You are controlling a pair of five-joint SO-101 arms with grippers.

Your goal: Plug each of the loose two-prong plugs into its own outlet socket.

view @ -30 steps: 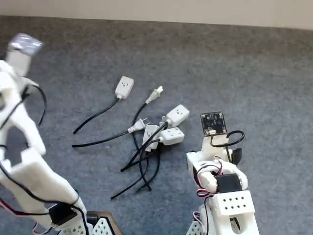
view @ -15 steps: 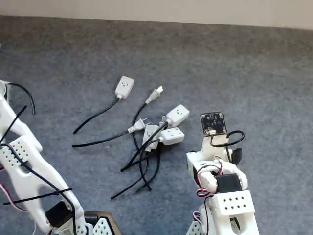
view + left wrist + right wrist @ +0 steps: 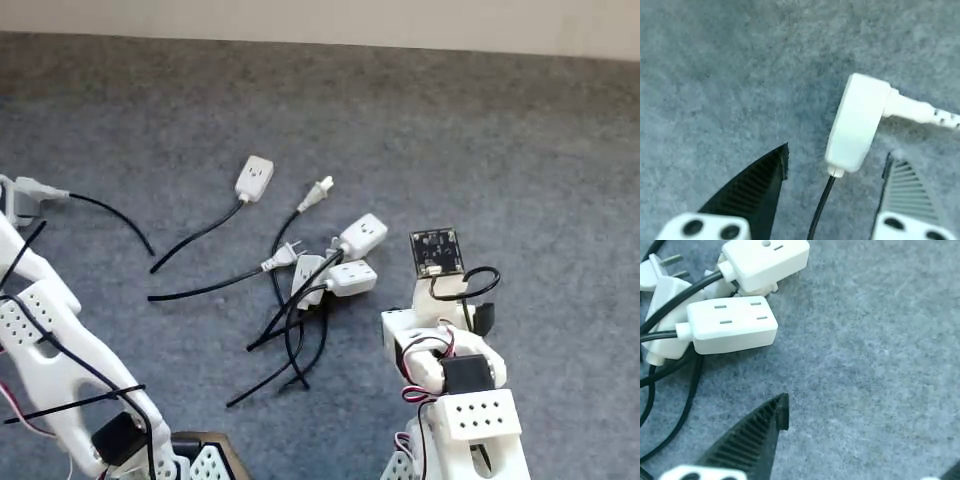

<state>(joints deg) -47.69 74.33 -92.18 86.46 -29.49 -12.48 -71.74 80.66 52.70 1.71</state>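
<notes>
Near right: my right gripper (image 3: 867, 437) hangs low over the desk (image 3: 520, 150), spread wide, holding nothing. Just beyond it the near socket block (image 3: 732, 325) lies face up, touching a second socket block (image 3: 767, 257). A third white block (image 3: 665, 347) sits to their left under black cords (image 3: 657, 336). A pronged plug (image 3: 283, 257) lies at the pile's left edge, prongs pointing toward the second socket block.

Risk here: the cords cross and loop over each other, so I judge that lifting any plug will drag a block along with it. The blocks are unanchored. Pushing prongs in would likely slide a block away instead of seating, unless my other gripper braces it. Prongs tilted off the slots would jam or skate across the face.

Farther: a loose plug (image 3: 320, 188) lies apart from the pile, with a lone socket (image 3: 254, 178) to its left.

Far left: my left gripper (image 3: 836, 156) is spread. A white block (image 3: 857, 120) lies between the fingertips, touching neither. Its black cord (image 3: 819, 210) runs back between the fingers, so a careless close could pinch cord rather than body. A white ridged piece (image 3: 920, 110) meets the block's corner; whether it is a seated plug, I cannot tell.

Receptacles: the slots on the near socket block, the second socket block and the lone socket all show bare, nothing plugged in.
</notes>
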